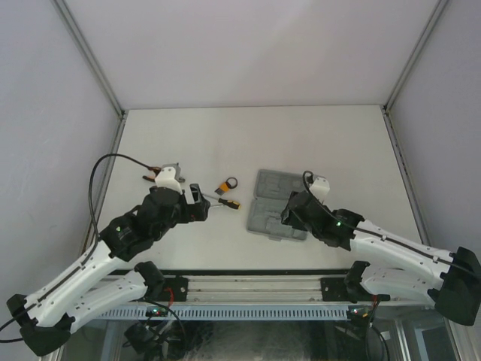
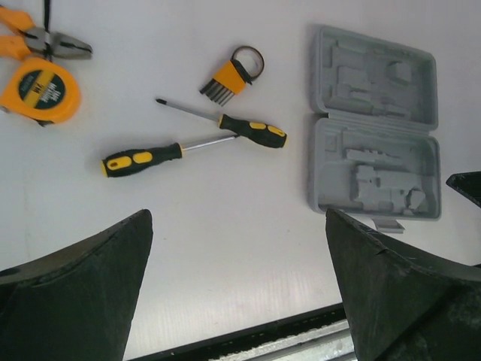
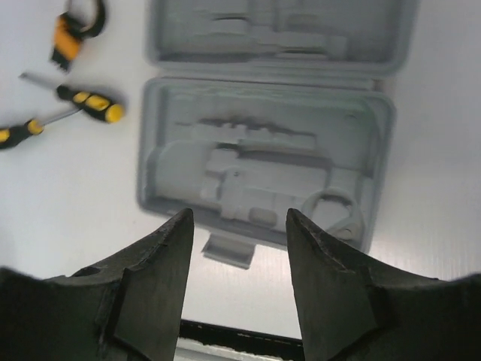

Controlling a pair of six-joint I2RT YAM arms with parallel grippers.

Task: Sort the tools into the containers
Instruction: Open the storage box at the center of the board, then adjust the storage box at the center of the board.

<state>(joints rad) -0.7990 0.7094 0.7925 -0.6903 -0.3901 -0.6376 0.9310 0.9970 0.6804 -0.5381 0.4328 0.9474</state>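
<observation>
Flat grey plastic hinged tool case (image 2: 376, 150) lies open on white counter (image 1: 316, 135), moulded compartments facing up. Tools all left of it, apart from it: two yellow-and-black screwdrivers (image 2: 253, 131) touching, small orange-and-black hex-key set w/ ring (image 2: 229, 77) just beyond, round orange tape measure (image 2: 39, 90) & orange-handled pliers (image 2: 37, 41) further left. L jaws wide apart above counter. R jaws apart over case's near edge, gripping nothing.

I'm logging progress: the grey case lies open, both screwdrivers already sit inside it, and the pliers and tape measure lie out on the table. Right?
Not quite. The screwdrivers are not inside the case; they lie on the table beside it, as the left wrist view shows. The case is open, and the pliers and tape measure lie out on the table.
</observation>
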